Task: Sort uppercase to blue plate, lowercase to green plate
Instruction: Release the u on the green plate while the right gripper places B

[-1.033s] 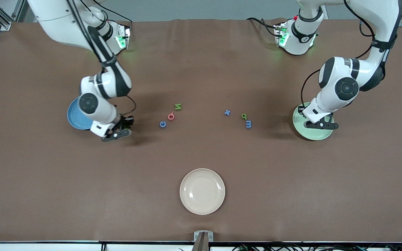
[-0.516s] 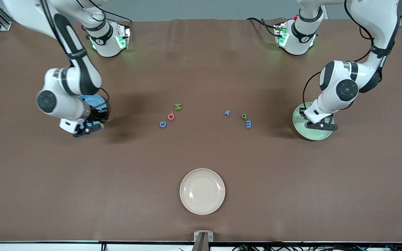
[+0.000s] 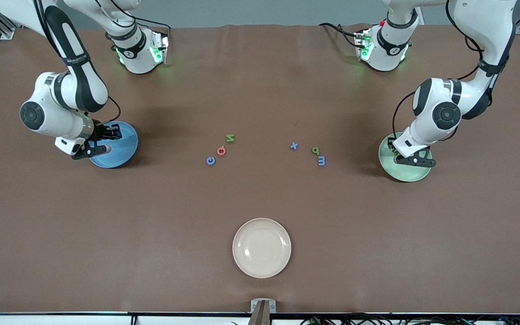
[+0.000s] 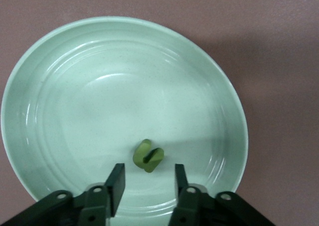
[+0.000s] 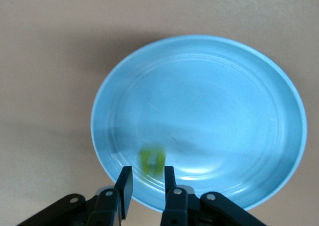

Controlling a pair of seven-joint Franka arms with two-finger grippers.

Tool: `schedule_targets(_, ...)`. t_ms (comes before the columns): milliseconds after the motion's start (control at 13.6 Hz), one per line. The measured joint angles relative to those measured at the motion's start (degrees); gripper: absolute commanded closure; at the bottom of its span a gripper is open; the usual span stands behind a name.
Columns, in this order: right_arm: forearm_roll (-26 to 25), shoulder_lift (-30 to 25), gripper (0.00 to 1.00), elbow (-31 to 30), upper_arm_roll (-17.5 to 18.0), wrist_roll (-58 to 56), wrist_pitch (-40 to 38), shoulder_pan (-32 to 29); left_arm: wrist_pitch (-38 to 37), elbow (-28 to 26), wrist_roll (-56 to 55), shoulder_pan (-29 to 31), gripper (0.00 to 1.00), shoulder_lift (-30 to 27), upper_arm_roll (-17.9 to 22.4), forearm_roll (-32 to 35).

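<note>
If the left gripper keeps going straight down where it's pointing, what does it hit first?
Probably the green u, lying in the green plate just ahead of the open left gripper. Depth is unclear; slightly off, it meets the plate itself.

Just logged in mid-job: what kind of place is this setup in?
Likely a robotics lab bench: a brown-covered table with two arms mounted at its edge, cables along the table's edge, and foam letters and plates laid out as a sorting exercise.

Even, bright overhead light on the brown tabletop [image 3: 260, 198], with soft smudgy shadows beside both arms and green glow at the bases. Pale glare streaks the green plate [image 4: 124, 76] and the blue plate [image 5: 209, 111]. A small yellow-green letter [image 5: 151, 160] in the blue plate shows blurred.
</note>
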Motion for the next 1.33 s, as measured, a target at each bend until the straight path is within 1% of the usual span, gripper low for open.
schedule_targets(148, 0.0, 0.0, 0.0, 0.0, 0.0, 0.4, 0.1, -0.2, 0.6, 0.1, 0.0, 0.0, 0.06, -0.2, -0.6, 0.0)
schedule_targets(295, 0.0, -0.2, 0.0, 0.4, 0.4, 3.6, -0.6, -0.2, 0.7, 0.4, -1.0, 0.0, 0.01, -1.2, -3.0, 0.0)
schedule_targets(443, 0.0, -0.7, 0.0, 2.3, 1.1, 8.7, -3.2, 0.6, 0.7, 0.6, -6.4, -0.1, 0.01, -2.3, -7.1, 0.0)
schedule_targets(516, 0.0, -1.1, 0.0, 3.2, 1.3, 11.2, -3.4, 1.4, 0.7, 0.7, -10.0, -0.2, 0.01, -2.5, -9.3, 0.0)
schedule_targets(664, -0.2, -1.6, 0.0, 4.3, 1.4, 13.6, -1.1, 2.2, 0.7, 1.2, -17.1, -0.4, 0.01, -2.3, -13.7, 0.0)
schedule_targets(811, -3.8, -0.8, 0.0, 7.5, 1.1, 13.0, -0.6, 1.3, 0.7, 2.6, -23.4, -0.6, 0.01, -1.2, -17.6, 0.0)
schedule_targets(959, -6.2, 1.8, 0.04, 13.1, 0.8, 9.8, -4.5, -0.8, 0.8, 4.9, -26.6, -1.4, 0.01, 1.0, -20.7, 0.0)
schedule_targets(1107, -6.4, 4.4, 0.0, 18.5, 0.6, 10.0, -8.4, -1.7, 1.1, 7.5, -30.7, -4.6, 0.01, 3.0, -21.7, 0.0)
schedule_targets(1254, -6.4, 5.6, 0.0, 21.8, 1.0, 17.8, -12.3, -1.4, 1.1, 10.2, -36.6, -9.0, 0.01, 4.6, -21.7, 0.0)
schedule_targets(1328, -6.2, 5.7, 0.0, 22.5, 1.4, 23.0, -13.5, -0.6, 1.1, 11.4, -38.5, -10.7, 0.01, 5.5, -21.8, 0.0)
